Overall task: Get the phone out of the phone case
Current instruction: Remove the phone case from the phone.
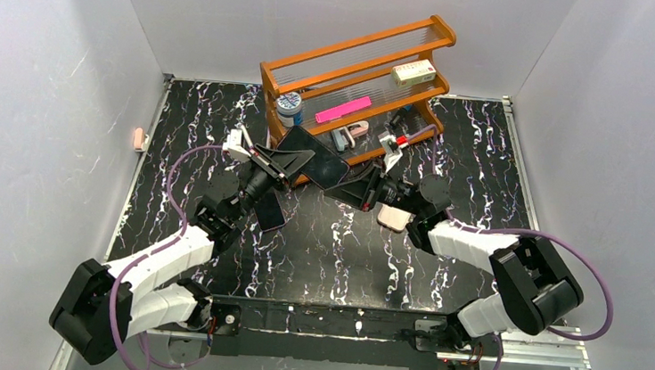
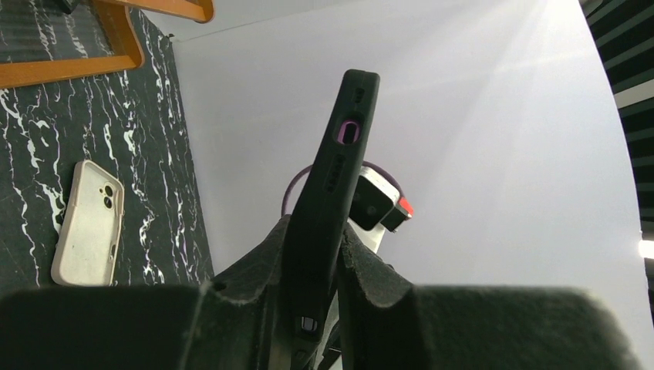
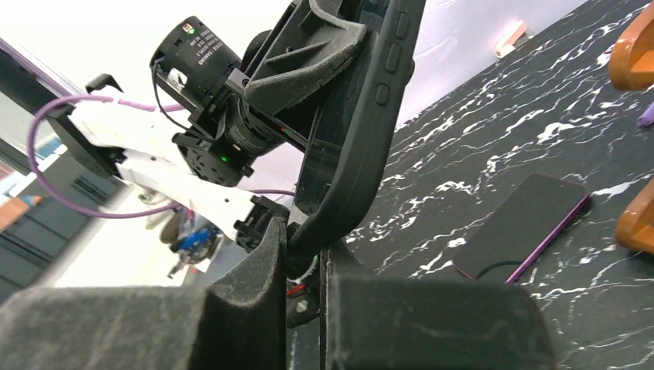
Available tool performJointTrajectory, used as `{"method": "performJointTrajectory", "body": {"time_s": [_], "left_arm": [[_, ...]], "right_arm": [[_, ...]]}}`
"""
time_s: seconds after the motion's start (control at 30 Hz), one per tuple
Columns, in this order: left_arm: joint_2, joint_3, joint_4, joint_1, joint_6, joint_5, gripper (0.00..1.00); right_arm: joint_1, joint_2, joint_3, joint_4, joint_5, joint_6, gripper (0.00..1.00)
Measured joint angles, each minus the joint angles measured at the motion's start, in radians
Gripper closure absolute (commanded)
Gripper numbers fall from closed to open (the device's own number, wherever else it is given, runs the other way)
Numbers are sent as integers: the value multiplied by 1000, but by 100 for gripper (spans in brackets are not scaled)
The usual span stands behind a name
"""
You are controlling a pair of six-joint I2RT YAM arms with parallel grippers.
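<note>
another phone point(image 3: 524, 225), dark with a purple rim, lay flat on the black marbled table point(image 1: 344, 258), just below the left arm's wrist in the top view point(image 1: 270, 209). the black phone case, with the phone still inside, was up off the table, between the two arms, edge-on to the left wrist camera point(image 2: 332, 177) with a purple-rimmed slot near its top. the left gripper point(image 2: 312, 243) had its padded fingers pressed together on the case's lower part. the right gripper point(image 3: 302, 258) pinched a corner of the same case, whose side buttons faced its camera point(image 3: 362, 116). near the right gripper a beige item point(image 1: 394, 218), phone-shaped and back up, lay on the table. a wooden rack point(image 1: 361, 63) stood behind, near the back wall
</note>
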State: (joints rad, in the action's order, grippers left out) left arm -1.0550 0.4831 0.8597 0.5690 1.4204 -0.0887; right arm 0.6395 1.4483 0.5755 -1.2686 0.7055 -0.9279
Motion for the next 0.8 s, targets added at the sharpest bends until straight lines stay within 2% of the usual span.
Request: {"method": "performJointTrajectory", "body": {"time_s": [0.3, 0.43, 0.63, 0.8], "left_arm": [[0, 0, -8, -11, 37, 9, 100], [0, 0, -16, -14, 43, 11, 100], [0, 0, -27, -16, 45, 11, 100], [0, 0, -42, -16, 51, 4, 100]], "right_arm": [[-5, -62, 79, 257, 36, 241, 99], [-5, -80, 103, 350, 44, 341, 93], [-10, -83, 132, 422, 85, 448, 86], [-10, -83, 137, 455, 154, 555, 85]]}}
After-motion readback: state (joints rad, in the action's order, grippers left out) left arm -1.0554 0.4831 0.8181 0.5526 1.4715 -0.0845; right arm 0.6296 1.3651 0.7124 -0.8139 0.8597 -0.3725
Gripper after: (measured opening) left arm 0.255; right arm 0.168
